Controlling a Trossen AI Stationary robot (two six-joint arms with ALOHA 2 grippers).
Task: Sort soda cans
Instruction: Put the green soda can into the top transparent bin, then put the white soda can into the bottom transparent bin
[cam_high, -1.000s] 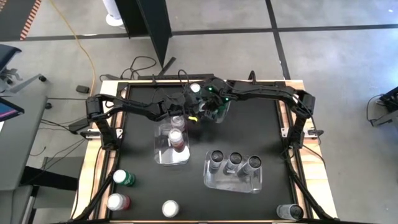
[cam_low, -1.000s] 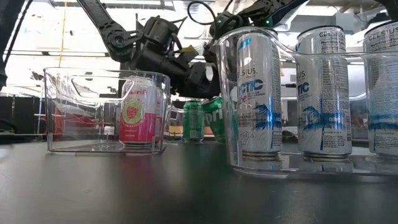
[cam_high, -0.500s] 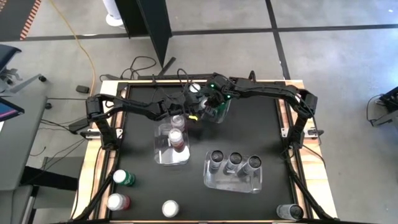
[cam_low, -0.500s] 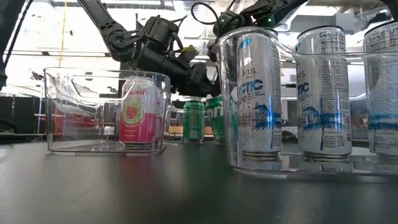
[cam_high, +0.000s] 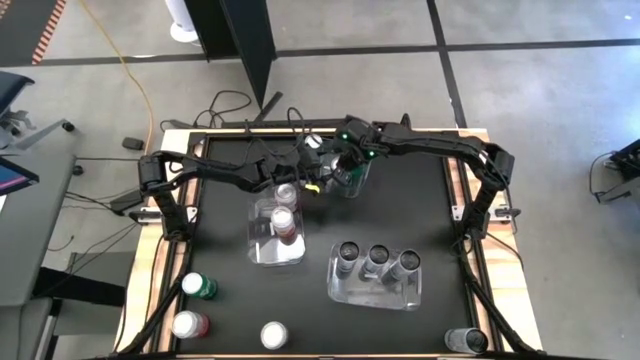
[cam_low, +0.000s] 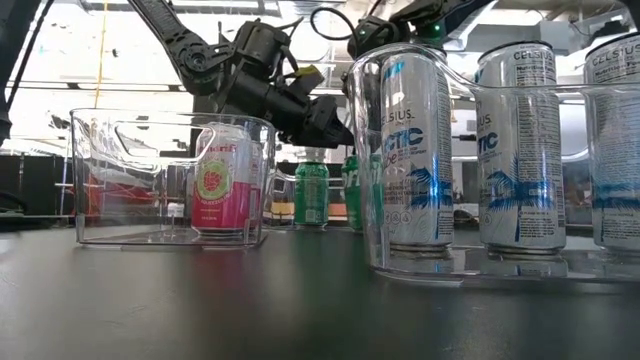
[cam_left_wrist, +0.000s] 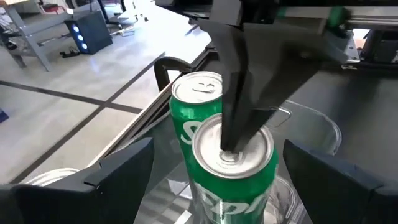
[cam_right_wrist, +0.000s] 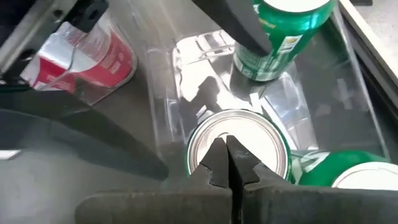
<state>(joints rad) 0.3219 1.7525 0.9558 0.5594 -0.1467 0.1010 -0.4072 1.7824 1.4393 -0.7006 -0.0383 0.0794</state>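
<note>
A clear bin (cam_high: 358, 186) at the table's far middle holds green soda cans. One green can (cam_left_wrist: 231, 180) stands upright in it, with a second green can (cam_left_wrist: 198, 93) just behind. My left gripper (cam_left_wrist: 217, 149) is open and level; its fingers stand on either side of the front can without touching it. My right gripper (cam_right_wrist: 227, 146) is shut and comes down onto that can's silver top (cam_right_wrist: 239, 146). A third green can (cam_right_wrist: 351, 171) shows beside it. My right gripper sets the tips of its shut fingers (cam_left_wrist: 239, 106) on the middle of the front green can's silver top (cam_left_wrist: 231, 154). The fingers come from above, slanting down. The can stands upright on the bin's floor.
A bin with red cans (cam_high: 278, 230) sits just near of the arms, and a bin with three dark cans (cam_high: 376, 272) near right. Loose cans stand at the near left: green (cam_high: 198, 287), red (cam_high: 188, 325), one more (cam_high: 274, 335). A dark can (cam_high: 465, 340) lies near right.
The front green can leaned over in the bin a second ago and now stands upright. My right gripper's shut fingers have tipped a little with it. My left gripper has stayed open around the can.
</note>
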